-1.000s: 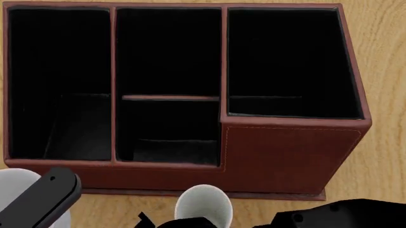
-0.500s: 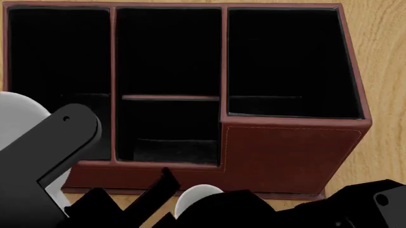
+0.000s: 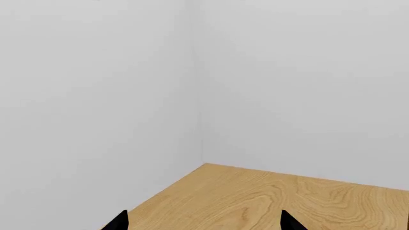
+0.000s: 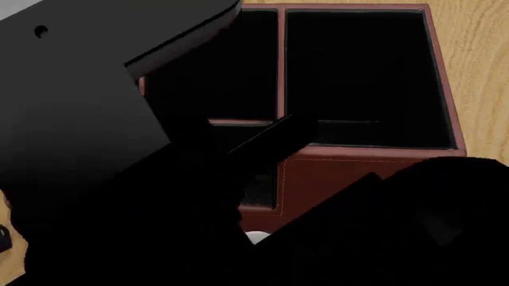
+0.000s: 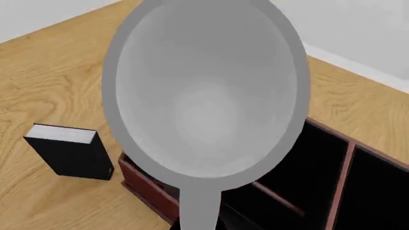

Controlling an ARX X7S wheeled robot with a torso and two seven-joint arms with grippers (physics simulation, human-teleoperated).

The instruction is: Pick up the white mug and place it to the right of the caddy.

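The white mug [image 5: 208, 91] fills the right wrist view, seen into its open mouth, with its handle [image 5: 199, 206] running back between the jaws. My right gripper [image 5: 199, 226] is shut on that handle and holds the mug above the caddy's [image 5: 332, 187] front left corner. In the head view the black right arm hides most of the scene. Only a sliver of the mug [image 4: 258, 238], a sliver of another white cup and the caddy's taller right section [image 4: 362, 173] show. My left gripper [image 3: 204, 224] is open and empty, with only its two black fingertips [image 3: 118, 223] showing over bare wood.
A small black book [image 5: 67, 153] with white pages lies on the wooden table [image 5: 45, 81] left of the caddy. The left wrist view shows the table's far corner [image 3: 211, 170] against white walls. Wood shows right of the caddy [image 4: 485, 71].
My right arm has risen and swung across the head view, covering the caddy's left compartments and nearly all of another white cup, which showed at the bottom before.
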